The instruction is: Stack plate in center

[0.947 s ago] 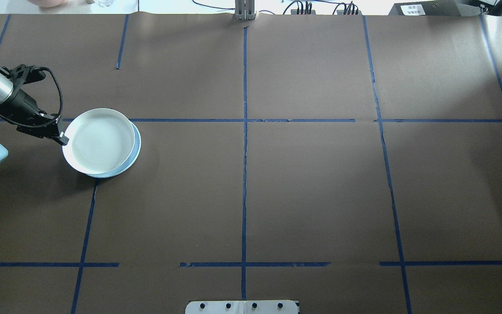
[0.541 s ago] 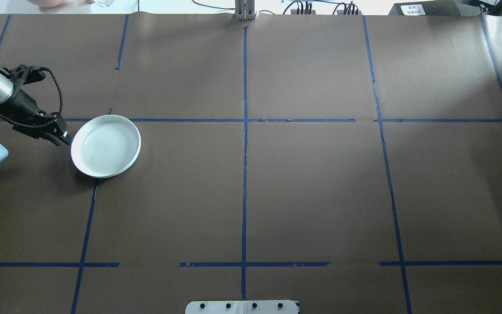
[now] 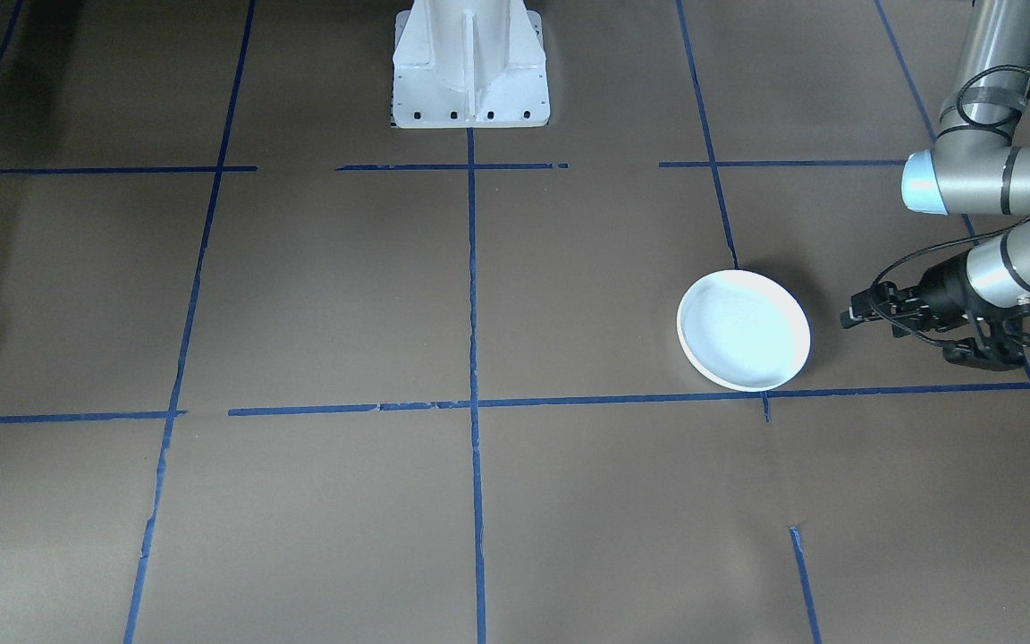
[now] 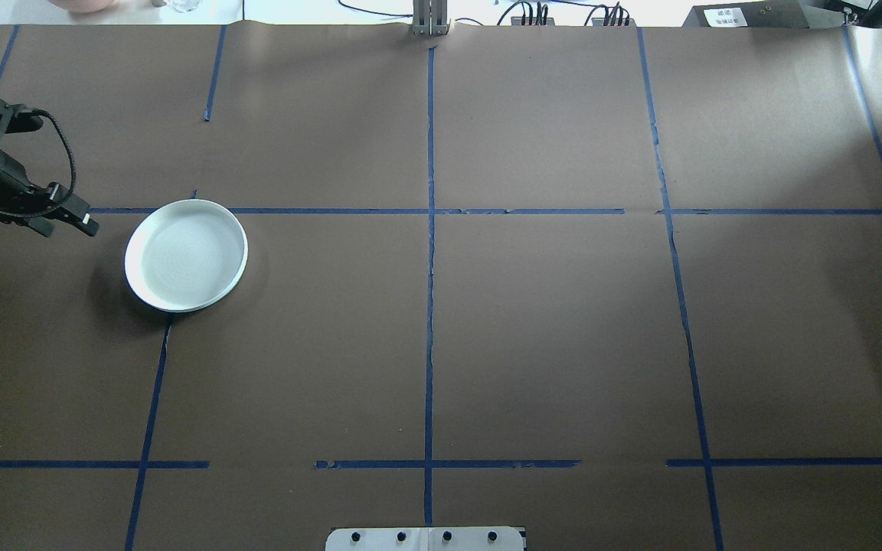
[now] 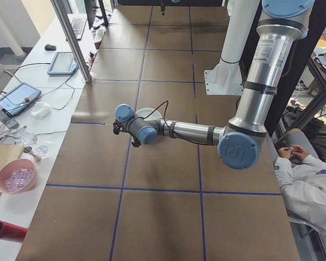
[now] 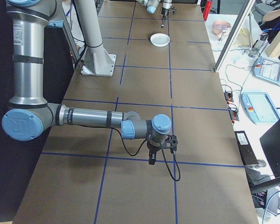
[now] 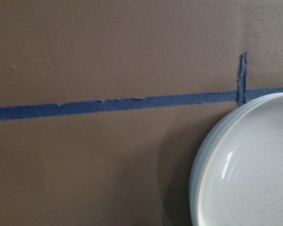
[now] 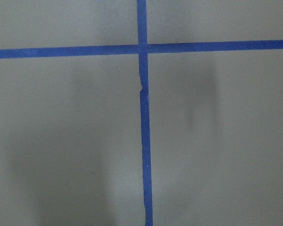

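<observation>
Since 0.9 s ago: left gripper [image 4: 87,223] has let go of the top plate and pulled back toward the table's left edge; the white plate [image 4: 185,255], then tilted over a pale blue one, now sits flat on it.

- White plate: on brown table [image 4: 548,329], left side from overhead, at a crossing of blue tape lines [image 4: 429,306]. Faint rings inside, low rim. Front view: plate [image 3: 743,330] just above a horizontal tape line. Left wrist cam: plate [image 7: 254,174] in lower-right corner, w/ a pale blue rim [image 7: 196,165] of the plate beneath peeking out at its left edge. Far end in right-side view [image 6: 159,39].
- Left gripper: near the plate, not touching, empty. Front view [image 3: 848,318]: black fingers point at plate's rim w/ bare table between. Fingers are spread, w/ a gap between the tips. In the left-side view the wrist covers the tips.
- Right gripper [image 6: 151,161]: seen only in right-side view, pointing down over a tape line, well apart from plate. Can't tell its state. Its wrist cam shows only a tape cross [image 8: 142,48] on bare table.
- Robot base [image 3: 470,67]: white pedestal, top of front view.
- Person's sleeve [image 5: 304,182], white, right edge of left-side view.
- Pink bowl [image 5: 15,182], tablets: side bench, off the table.
</observation>
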